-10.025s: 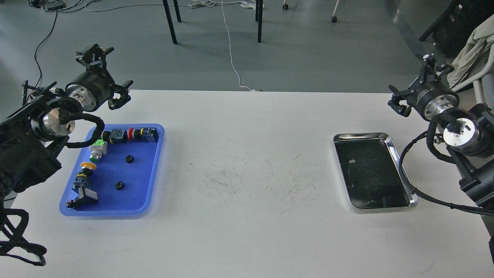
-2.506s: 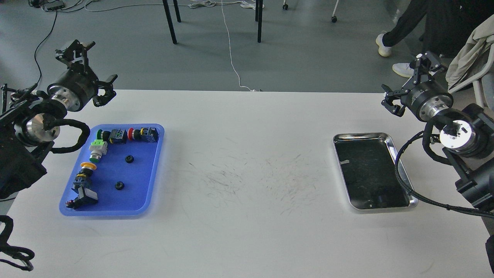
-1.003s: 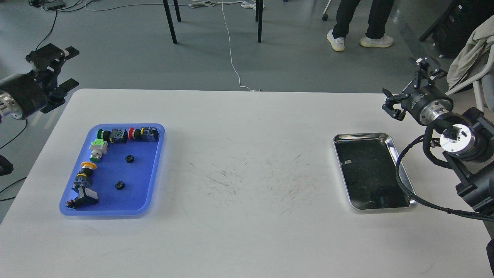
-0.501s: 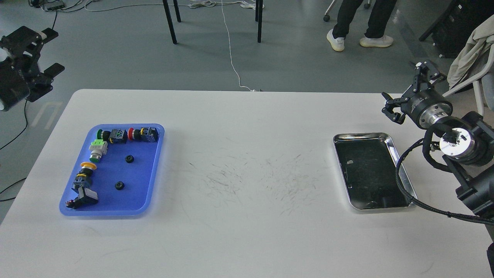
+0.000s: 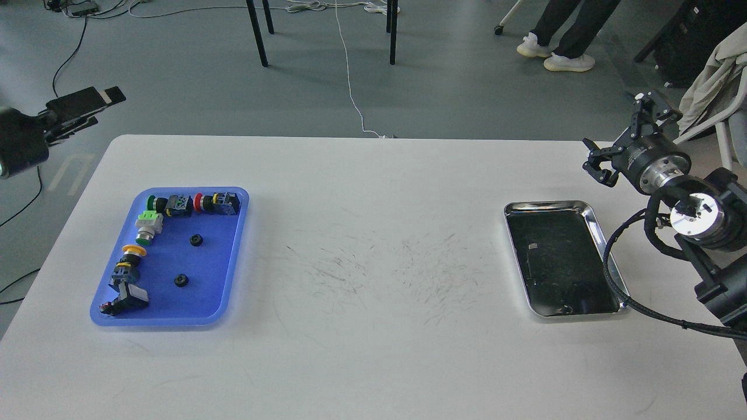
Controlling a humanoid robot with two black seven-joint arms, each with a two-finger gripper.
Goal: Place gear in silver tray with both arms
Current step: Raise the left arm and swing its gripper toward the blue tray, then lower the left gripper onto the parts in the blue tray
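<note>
Two small black gears point(image 5: 196, 239) point(image 5: 180, 280) lie in the blue plastic tray point(image 5: 230, 280) on the left of the white table. The silver tray point(image 5: 548, 205) lies on the right and holds nothing; its dark bottom shows only reflections. My left gripper point(image 5: 81, 111) is off the table's far left corner, above the floor, well away from the gears. Its two fingers stand wide apart and hold nothing. My right gripper point(image 5: 625, 133) hovers beyond the silver tray's far right corner, open and empty.
Several push-button switches point(image 5: 192, 204) line the blue tray's far and left sides. My right arm's black cable point(image 5: 613, 274) hangs over the silver tray's right rim. A person's feet point(image 5: 554, 55), table legs and a white cord are on the floor behind. Cloth point(image 5: 715, 76) hangs at the right.
My left arm has drawn back to the left, off the table, and its gripper has turned side-on. My right gripper has shifted slightly. A person has walked in behind the table.
</note>
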